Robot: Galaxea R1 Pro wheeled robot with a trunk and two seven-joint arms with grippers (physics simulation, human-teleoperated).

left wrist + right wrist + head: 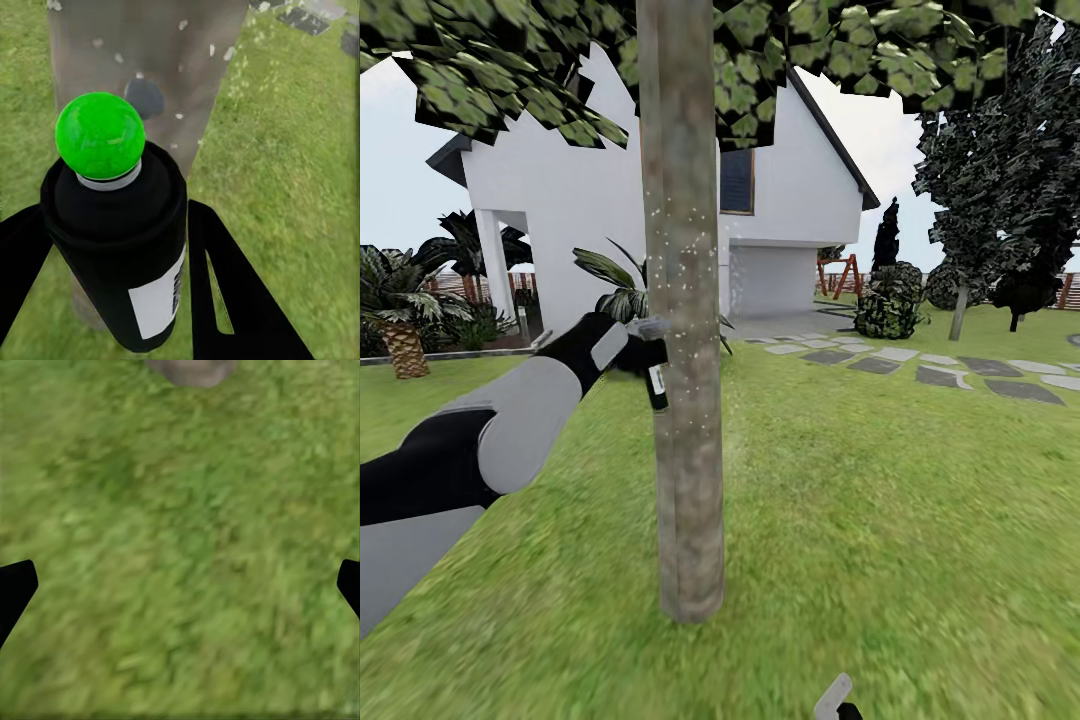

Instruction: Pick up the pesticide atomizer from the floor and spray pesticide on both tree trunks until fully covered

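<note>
- We're holding the pesticide atomizer (120, 247) right up against the tree trunk (682, 400), at about 9 o'clock of it in the head view, green button on top.
- Our left tool (112, 255) is pinching the can between both fingers; white specks are dotting the bark, so we're guessing the spraying step on this tree is underway.
- Our right tool (180, 585) is hanging spread wide over the lawn (180, 547), holding nothing.
- Next we're probably needing to sweep along the trunk to coat the bare parts, then head for the other tree (960, 310), far off at 2 o'clock.
</note>
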